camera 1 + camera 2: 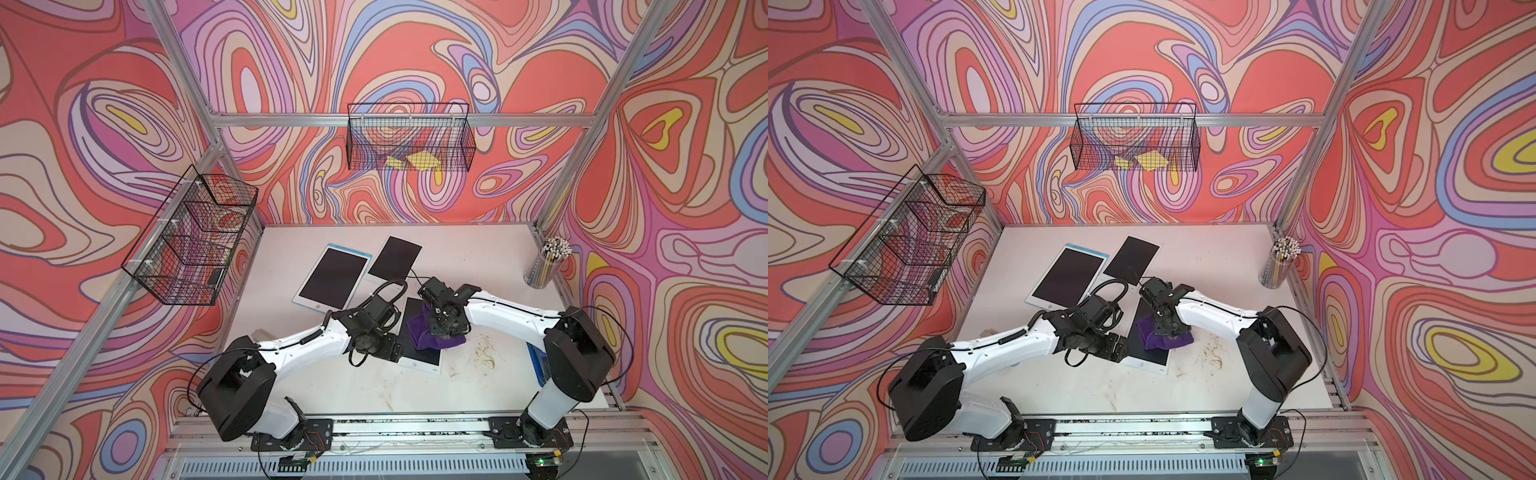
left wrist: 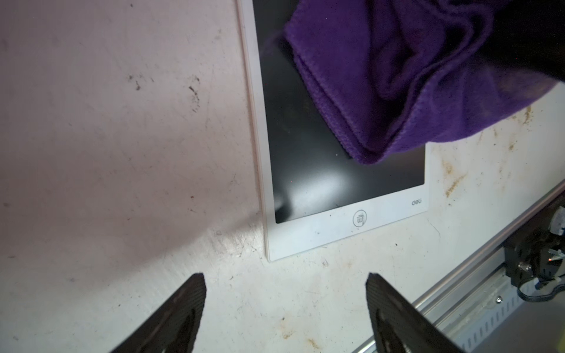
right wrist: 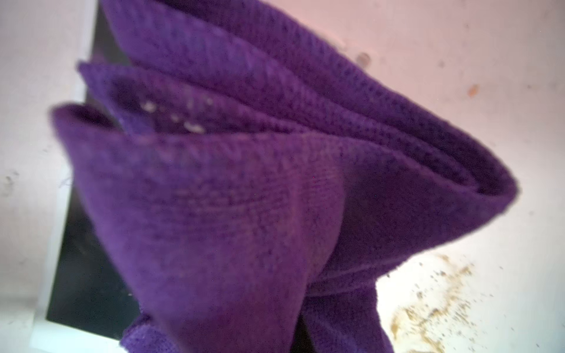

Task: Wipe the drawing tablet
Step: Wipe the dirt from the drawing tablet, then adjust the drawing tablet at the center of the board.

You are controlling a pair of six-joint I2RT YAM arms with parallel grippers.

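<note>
The left fingers [image 2: 183, 308] stand apart over bare bench [image 2: 122, 152], just off the near corner of the drawing tablet [image 2: 305, 183] (empty, probably poised to steady it). The tablet lies flat mid-bench, its dark screen half covered by the purple cloth [image 2: 397, 76]. The right fingers [image 1: 441, 328] are clamped on the bunched cloth, apparently holding its folds on the screen for a sweep toward the crumbs [image 1: 484, 357] alongside.

Three drawing tablets [image 1: 332, 274] [image 1: 395, 257] [image 1: 417, 355], one purple cloth [image 1: 417, 332], two wire baskets [image 1: 195, 237] [image 1: 409, 137], one pencil cup [image 1: 546, 266] and two robot arms [image 1: 299, 345] [image 1: 507, 311].
</note>
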